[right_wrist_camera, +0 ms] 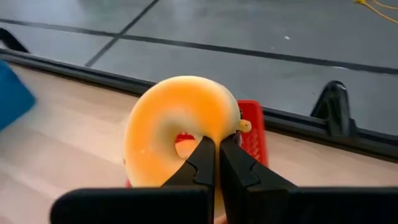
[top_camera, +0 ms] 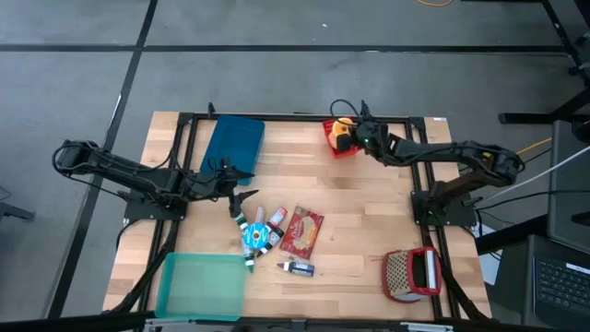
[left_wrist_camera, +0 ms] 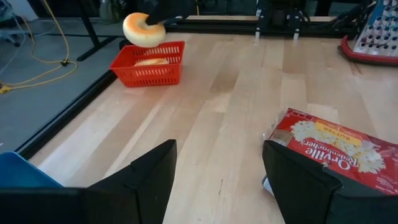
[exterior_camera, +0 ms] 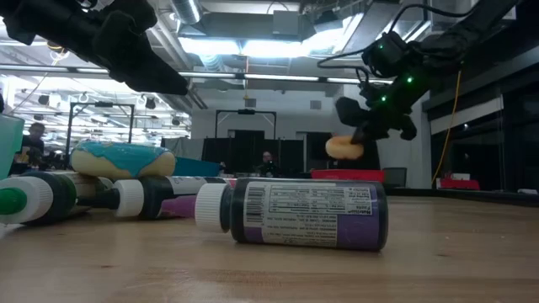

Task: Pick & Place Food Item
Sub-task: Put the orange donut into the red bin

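Note:
A pale orange ring donut (right_wrist_camera: 168, 121) hangs just above a red basket (top_camera: 343, 148) at the table's far edge, near the middle. My right gripper (right_wrist_camera: 217, 152) is shut on the donut (exterior_camera: 344, 147). The basket (left_wrist_camera: 149, 65) has another pale food item lying in it. My left gripper (left_wrist_camera: 217, 177) is open with nothing between its fingers. It hovers over the table's left-middle (top_camera: 241, 195), beside a blue tray, pointing toward the popcorn bag (left_wrist_camera: 336, 146). My right gripper has the donut by its ring, at the edge of the hole (right_wrist_camera: 208, 127). The fingers come slanting down from the table's right side. The fingertips meet in front of the ring and hide the pinch itself. The donut is held tilted, lifted clear above the basket.
A blue tray (top_camera: 235, 143) lies at the far left and a teal bin (top_camera: 201, 284) at the near left. A blue-frosted donut (top_camera: 255, 238), small bottles (top_camera: 297, 268) and the popcorn bag (top_camera: 301, 231) lie mid-table. A red-framed grater (top_camera: 413, 274) lies near right.

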{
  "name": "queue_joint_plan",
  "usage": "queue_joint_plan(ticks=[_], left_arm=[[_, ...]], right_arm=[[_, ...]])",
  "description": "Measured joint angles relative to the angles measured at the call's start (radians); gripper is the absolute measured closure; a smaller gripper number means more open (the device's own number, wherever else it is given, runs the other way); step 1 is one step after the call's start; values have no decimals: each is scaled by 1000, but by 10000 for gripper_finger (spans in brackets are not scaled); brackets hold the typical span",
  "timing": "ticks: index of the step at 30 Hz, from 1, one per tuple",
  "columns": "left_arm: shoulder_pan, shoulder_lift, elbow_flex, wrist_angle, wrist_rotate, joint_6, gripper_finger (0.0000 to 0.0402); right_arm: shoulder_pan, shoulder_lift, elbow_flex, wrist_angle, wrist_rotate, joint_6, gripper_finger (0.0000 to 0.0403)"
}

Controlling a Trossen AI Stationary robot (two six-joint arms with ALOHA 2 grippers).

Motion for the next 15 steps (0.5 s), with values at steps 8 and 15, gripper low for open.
queue_joint_plan(ticks=[8, 15], left_arm=[[0, 0, 0, 0, 0, 3, 167], [0, 0, 0, 0, 9, 14, 167]], right_arm=[[-58, 3, 0, -2, -69, 18, 398], [-72, 67, 1, 3, -109, 51, 399]])
